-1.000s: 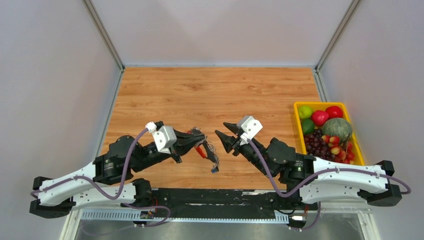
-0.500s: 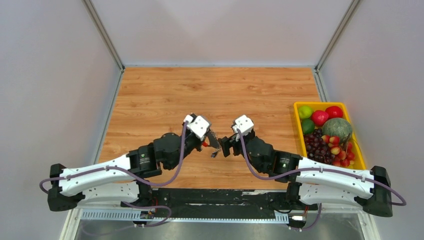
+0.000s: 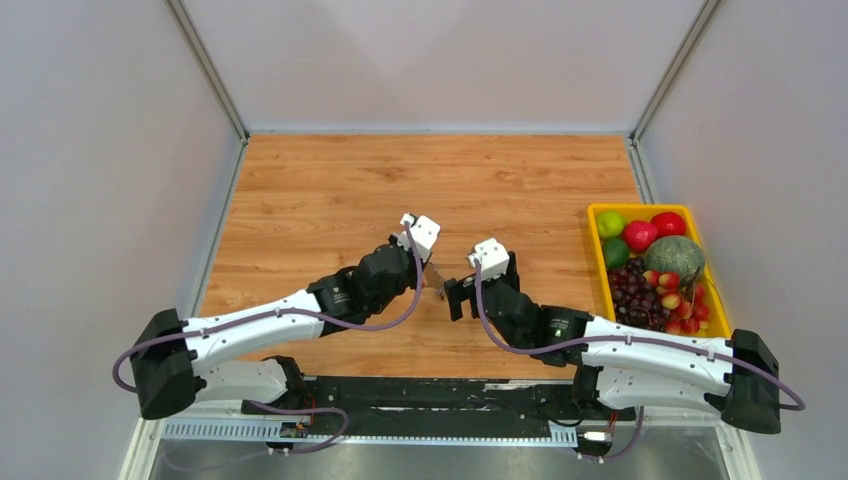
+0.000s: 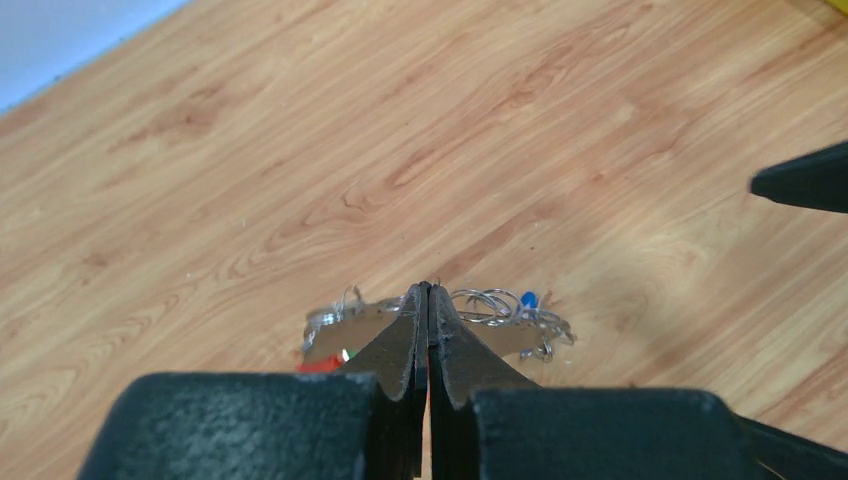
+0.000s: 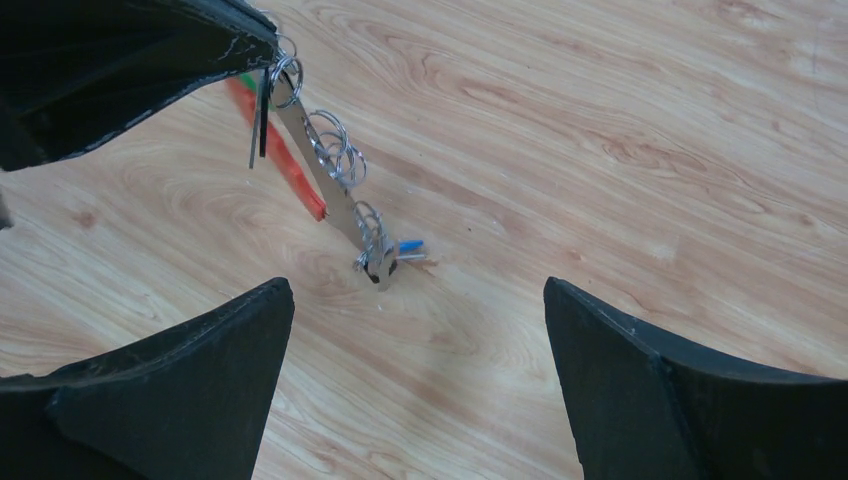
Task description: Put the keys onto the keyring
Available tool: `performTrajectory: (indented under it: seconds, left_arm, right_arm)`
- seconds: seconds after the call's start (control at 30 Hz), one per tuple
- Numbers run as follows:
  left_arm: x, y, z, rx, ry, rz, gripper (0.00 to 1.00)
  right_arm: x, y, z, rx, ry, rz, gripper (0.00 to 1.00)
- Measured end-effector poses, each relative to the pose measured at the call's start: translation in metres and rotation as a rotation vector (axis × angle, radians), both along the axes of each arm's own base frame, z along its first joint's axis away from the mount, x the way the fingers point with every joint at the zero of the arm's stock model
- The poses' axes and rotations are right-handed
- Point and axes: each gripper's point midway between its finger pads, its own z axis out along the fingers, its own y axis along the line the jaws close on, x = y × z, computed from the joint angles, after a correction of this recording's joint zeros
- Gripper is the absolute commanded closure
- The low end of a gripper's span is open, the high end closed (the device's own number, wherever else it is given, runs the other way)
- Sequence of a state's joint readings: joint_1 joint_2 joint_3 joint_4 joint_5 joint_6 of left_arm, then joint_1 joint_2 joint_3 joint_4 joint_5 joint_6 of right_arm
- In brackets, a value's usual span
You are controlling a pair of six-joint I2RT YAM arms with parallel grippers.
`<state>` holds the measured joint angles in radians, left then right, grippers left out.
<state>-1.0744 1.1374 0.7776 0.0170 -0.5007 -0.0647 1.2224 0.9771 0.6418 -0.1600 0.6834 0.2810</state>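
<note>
The keyring (image 5: 335, 165) is a silvery chain of coiled rings with a red loop (image 5: 285, 160) beside it. It hangs slanting from my left gripper (image 5: 272, 48), which is shut on its top ring. A small blue-headed key (image 5: 410, 245) sits at the chain's lower end, well above the wood. My right gripper (image 5: 417, 285) is open wide just in front of that end, with nothing between its fingers (image 5: 200, 370). From above, the left gripper (image 3: 428, 272) and right gripper (image 3: 455, 297) face each other closely. In the left wrist view the rings (image 4: 485, 305) and blue head (image 4: 529, 299) show behind the shut left gripper (image 4: 428, 290).
A yellow tray (image 3: 598, 212) full of fruit stands at the table's right edge. Grey walls close in the wooden table (image 3: 420, 180) on the left, back and right. One right fingertip (image 4: 800, 182) pokes into the left wrist view.
My left arm has reached forward and right, carrying the keyring toward the middle. The right gripper has opened wide and turned in toward the hanging chain.
</note>
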Motion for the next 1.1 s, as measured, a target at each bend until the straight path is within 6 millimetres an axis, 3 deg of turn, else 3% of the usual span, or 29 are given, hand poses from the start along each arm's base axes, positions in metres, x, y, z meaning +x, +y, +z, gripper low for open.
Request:
performTrajectory:
  seconds: [0.2,0.33,0.47,0.6,0.63,0.67,0.7,0.77,0.9,1.0,1.1]
  left_arm:
    - [0.028,0.001,-0.045,0.003,0.115,0.080,0.99]
    - [0.043,0.002,-0.086,0.049,0.205,0.127,0.90]
    - [0.054,0.000,-0.117,0.073,0.282,0.153,0.76]
    - [0.058,-0.006,-0.133,0.070,0.318,0.153,0.56]
    - [0.058,-0.008,-0.134,0.066,0.321,0.148,0.47]
    - [0.057,-0.010,-0.134,0.061,0.323,0.143,0.40]
    - [0.057,-0.011,-0.134,0.057,0.323,0.137,0.22]
    - [0.058,-0.014,-0.130,0.050,0.316,0.125,0.03]
    - [0.059,-0.017,-0.104,0.016,0.286,0.105,0.00]
    - [0.059,-0.015,-0.062,-0.039,0.228,0.093,0.00]
    - [0.056,-0.007,-0.006,-0.109,0.142,0.082,0.00]
  right_arm:
    - [-0.001,-0.008,-0.014,-0.019,0.025,-0.030,0.00]
    - [0.000,-0.011,-0.019,-0.008,0.046,-0.051,0.00]
    - [0.001,-0.014,-0.024,-0.007,0.068,-0.066,0.00]
    - [0.000,-0.015,-0.032,-0.019,0.091,-0.080,0.00]
    - [0.000,-0.016,-0.034,-0.026,0.097,-0.090,0.00]
    - [0.001,-0.017,-0.035,-0.028,0.100,-0.102,0.00]
    - [0.003,-0.018,-0.035,-0.023,0.100,-0.129,0.00]
    - [0.008,-0.021,-0.033,-0.007,0.095,-0.182,0.00]
    - [0.019,-0.022,-0.027,-0.007,0.077,-0.284,0.00]
    - [0.028,-0.014,-0.018,-0.025,0.065,-0.330,0.00]
    - [0.036,0.001,-0.002,-0.043,0.056,-0.341,0.00]
